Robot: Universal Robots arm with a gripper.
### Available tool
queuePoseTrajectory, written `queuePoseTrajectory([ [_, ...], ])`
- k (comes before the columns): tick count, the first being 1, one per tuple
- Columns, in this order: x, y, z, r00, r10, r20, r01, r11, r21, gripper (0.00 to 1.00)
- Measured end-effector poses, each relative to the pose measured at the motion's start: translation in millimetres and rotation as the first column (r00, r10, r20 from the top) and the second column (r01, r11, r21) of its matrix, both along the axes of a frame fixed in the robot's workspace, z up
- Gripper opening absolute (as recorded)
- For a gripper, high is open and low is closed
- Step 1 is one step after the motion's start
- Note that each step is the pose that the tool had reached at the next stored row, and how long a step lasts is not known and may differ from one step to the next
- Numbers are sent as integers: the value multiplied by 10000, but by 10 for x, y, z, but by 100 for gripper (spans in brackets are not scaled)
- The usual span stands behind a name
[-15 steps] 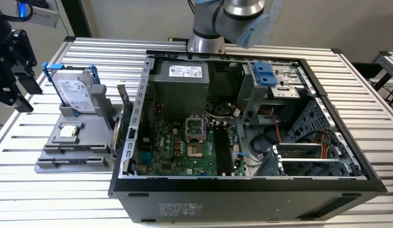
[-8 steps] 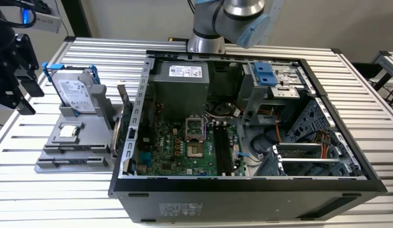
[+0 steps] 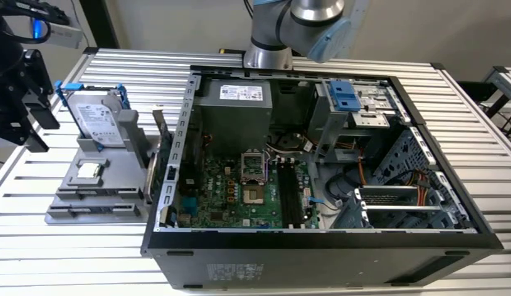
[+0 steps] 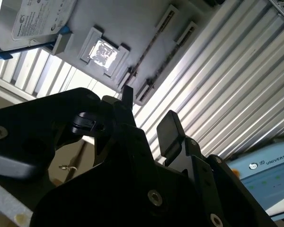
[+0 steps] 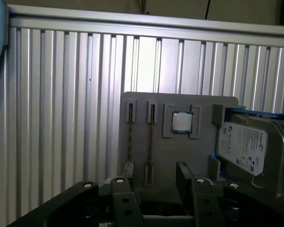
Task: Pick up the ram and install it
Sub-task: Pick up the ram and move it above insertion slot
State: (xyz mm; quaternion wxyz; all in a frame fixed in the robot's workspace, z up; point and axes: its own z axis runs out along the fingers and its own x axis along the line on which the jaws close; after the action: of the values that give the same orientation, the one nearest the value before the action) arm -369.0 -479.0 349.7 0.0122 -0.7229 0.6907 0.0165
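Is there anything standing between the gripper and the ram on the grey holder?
Nothing visible does. In the first wrist view the gripper, jaws open, faces the grey holder, with only free air up to the two ram sticks standing on edge in it. The processor and hard drive sit aside.

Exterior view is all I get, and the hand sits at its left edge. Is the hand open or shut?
Observer: Open. In both wrist views the hand holds nothing.
Operator: Where's the ram?
Observer: In the first wrist view, one ram stick and a second ram stick stand on edge in the grey fixture.
Operator: Lined up?
Observer: In that view the first one shows between the fingers, not gripped.
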Motion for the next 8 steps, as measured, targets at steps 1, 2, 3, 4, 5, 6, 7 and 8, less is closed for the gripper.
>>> queuePoseTrajectory([
  [1, 0, 0, -8, 10000, -2, 0, 2, 10000, 0, 100],
  [2, 0, 0, -16, 10000, -4, 0, 4, 10000, 0, 100],
  [3, 0, 0, -24, 10000, -6, 0, 6, 10000, 0, 100],
  [4, 0, 0, -33, 10000, -8, 0, 8, 10000, 0, 100],
  [5, 0, 0, -42, 10000, -10, 1, 10, 10000, 1, 100],
  [6, 0, 0, -49, 10000, -11, 1, 11, 10000, 0, 100],
  [7, 0, 0, -57, 10000, -13, 0, 13, 10000, 1, 100],
  [8, 0, 0, -65, 10000, -14, 0, 14, 10000, 0, 100],
])
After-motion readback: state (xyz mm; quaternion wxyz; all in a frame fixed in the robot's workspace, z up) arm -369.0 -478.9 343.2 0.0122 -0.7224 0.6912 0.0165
